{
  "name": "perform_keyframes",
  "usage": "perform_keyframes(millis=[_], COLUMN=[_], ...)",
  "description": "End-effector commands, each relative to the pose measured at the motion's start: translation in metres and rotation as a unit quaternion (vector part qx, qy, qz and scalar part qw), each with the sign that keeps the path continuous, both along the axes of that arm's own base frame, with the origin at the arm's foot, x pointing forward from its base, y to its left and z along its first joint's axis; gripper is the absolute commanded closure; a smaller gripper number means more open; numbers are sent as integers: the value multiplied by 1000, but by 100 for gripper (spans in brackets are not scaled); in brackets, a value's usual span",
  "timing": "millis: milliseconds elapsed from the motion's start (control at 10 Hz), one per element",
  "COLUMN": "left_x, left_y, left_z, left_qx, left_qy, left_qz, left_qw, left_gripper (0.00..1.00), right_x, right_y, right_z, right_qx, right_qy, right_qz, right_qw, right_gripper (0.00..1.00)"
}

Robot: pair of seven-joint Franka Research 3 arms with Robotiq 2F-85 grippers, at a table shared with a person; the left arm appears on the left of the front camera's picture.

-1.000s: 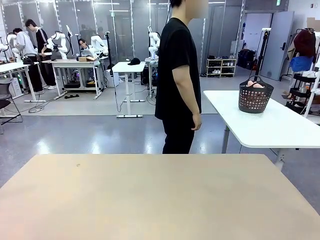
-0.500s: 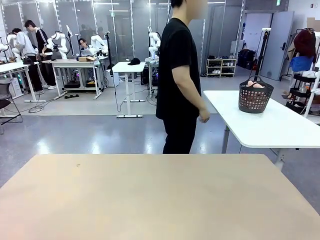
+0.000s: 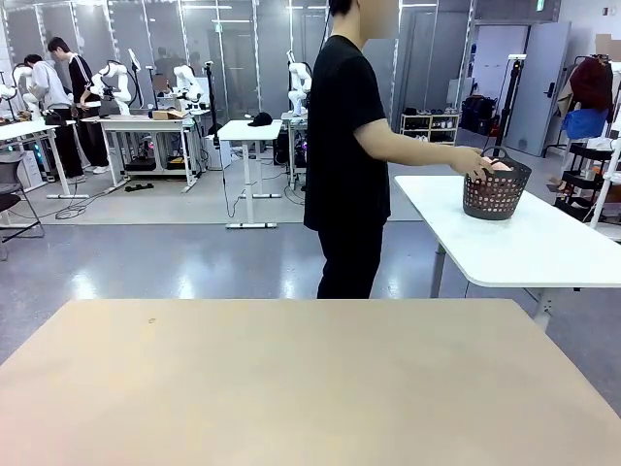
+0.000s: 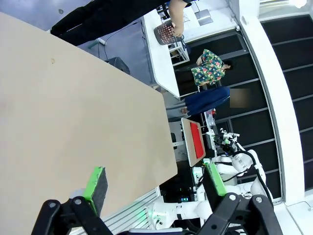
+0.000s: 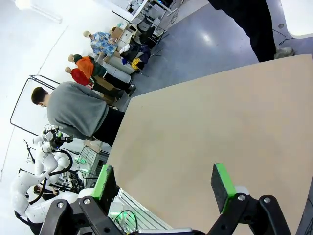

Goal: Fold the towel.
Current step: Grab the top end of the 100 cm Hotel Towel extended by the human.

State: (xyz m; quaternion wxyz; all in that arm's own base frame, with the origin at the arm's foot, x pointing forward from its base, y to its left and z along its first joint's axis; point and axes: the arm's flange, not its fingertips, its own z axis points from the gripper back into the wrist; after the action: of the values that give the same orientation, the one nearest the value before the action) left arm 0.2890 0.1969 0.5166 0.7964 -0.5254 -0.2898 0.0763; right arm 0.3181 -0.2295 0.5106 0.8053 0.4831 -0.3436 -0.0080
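**Towel (image 3: 499,165) bundled in its basket, no fold begun**

Towel: a pale pink bunch shows just above the rim of the dark perforated basket (image 3: 496,192); the rest of it is hidden inside. The basket serves as a carrier, which is presumably why the cloth lies crumpled rather than spread. The person's hand (image 3: 475,167) reaches across to the basket's near rim, at or on it; whether it grips the rim or the cloth cannot be told. A likely reading is that the person is fetching the towel for the robot.

The basket stands on the white counter (image 3: 529,248), set back from that counter's front edge and well apart from the robot's work area, with a strip of floor (image 3: 194,262) between the two.

The tan counter (image 3: 291,379) in front of the robot is bare from its far edge to the near one, with no obstacle near either side edge. This gives full room to lay a wide cloth flat and to sweep a corner across.

The left claw (image 4: 155,181) hangs above the tan counter near one of its edges, fingers spread wide, holding nothing. The right claw (image 5: 163,183) hovers likewise over a counter edge, fingers wide, holding nothing. Both appear parked clear of the middle, leaving it free for the towel.
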Motion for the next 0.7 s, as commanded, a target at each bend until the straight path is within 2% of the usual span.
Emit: perform_keyframes(millis=[0, 600], left_x=[3, 3], left_y=[2, 2], left_z=[1, 1], left_qx=[-5, -5], left_qy=[-14, -14], left_qz=[-6, -6], left_qw=[1000, 1000], left_gripper=[0, 0], right_x=[2, 2], right_y=[-2, -2], right_z=[1, 1], right_qx=[0, 0], right_qy=[-15, -15], right_qz=[2, 2], right_qw=[1000, 1000], right_gripper=[0, 0])
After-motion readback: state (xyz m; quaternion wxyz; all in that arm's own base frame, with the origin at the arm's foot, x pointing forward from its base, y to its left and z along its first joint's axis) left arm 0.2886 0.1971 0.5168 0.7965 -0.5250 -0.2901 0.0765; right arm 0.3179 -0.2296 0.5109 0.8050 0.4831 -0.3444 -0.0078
